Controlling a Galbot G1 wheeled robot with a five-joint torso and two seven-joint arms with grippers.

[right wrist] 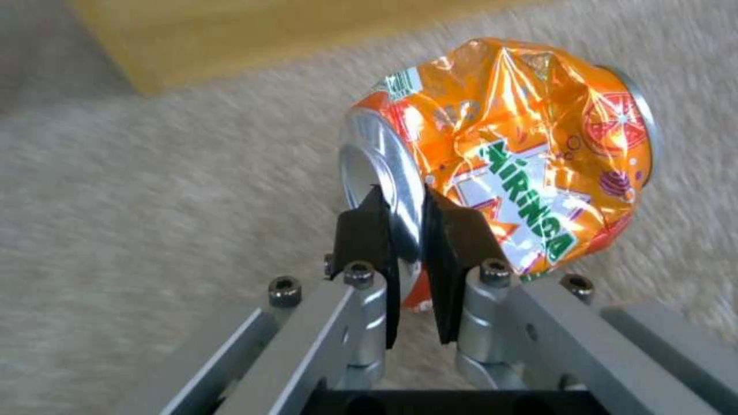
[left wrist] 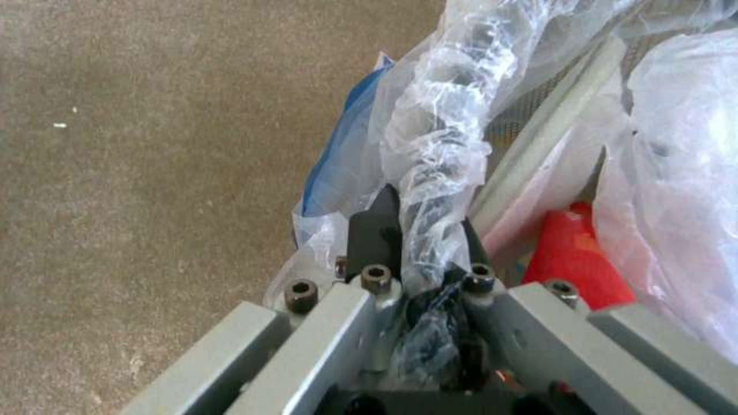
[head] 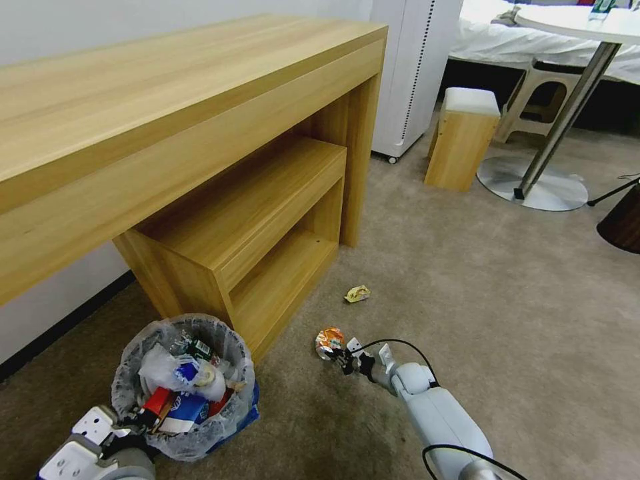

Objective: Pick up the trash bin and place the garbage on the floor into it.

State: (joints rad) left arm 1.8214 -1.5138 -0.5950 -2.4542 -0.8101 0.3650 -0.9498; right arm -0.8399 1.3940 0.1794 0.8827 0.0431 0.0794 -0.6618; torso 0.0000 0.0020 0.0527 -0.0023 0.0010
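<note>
The blue trash bin, lined with a crinkly clear bag and holding cups and wrappers, stands low at the left in the head view. My left gripper is shut on its bagged rim; a red cup shows inside. On the beige floor, my right gripper is shut on the rim of a crushed orange can, seen large in the right wrist view. A yellow wrapper lies on the carpet a little beyond the can.
A wooden desk with a lower shelf unit stands close behind the bin. A white appliance, a small wooden stool and a round table's metal base stand farther back right. A dark object sits at the right edge.
</note>
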